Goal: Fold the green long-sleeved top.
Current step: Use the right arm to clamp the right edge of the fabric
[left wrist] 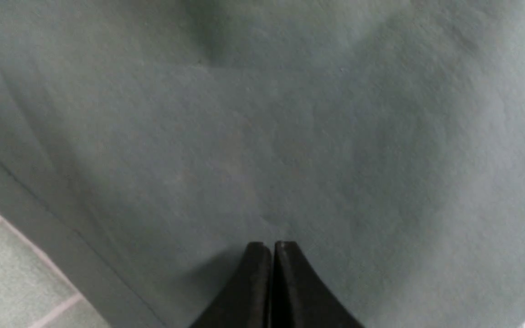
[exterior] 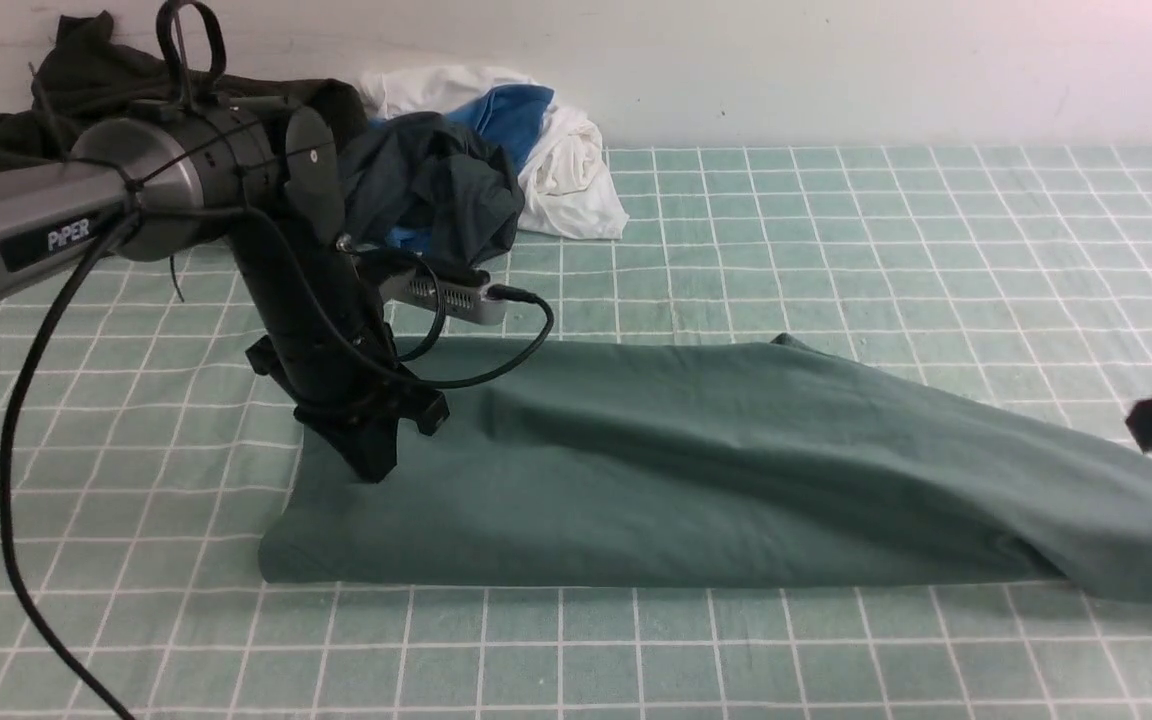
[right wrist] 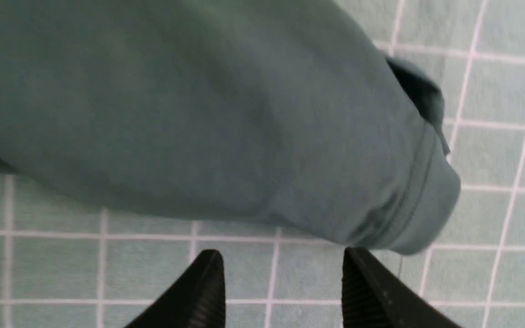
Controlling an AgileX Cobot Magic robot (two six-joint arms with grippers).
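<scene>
Over the green top's (exterior: 636,500) left end, the left tool (exterior: 376,470) has its 2 fingers pressed together. The top lies across the table (exterior: 636,660) in a long strip, its far-right end angled nearer the camera. Above that end, the right tool (right wrist: 283,255) has its 2 fingers spread.

Front view: one camera on the robot's own side, between the two arms, facing forward over the checked cloth (exterior: 736,650) to the pale wall (exterior: 836,70), farthest back of the three. Left wrist view: one camera on the left arm, aimed down, very near the green top (exterior: 736,480), which fills most of the frame. Right wrist view: one camera on the right arm, aimed down, less near, showing one end of the top and gridded cloth, both shared with the front view.
</scene>
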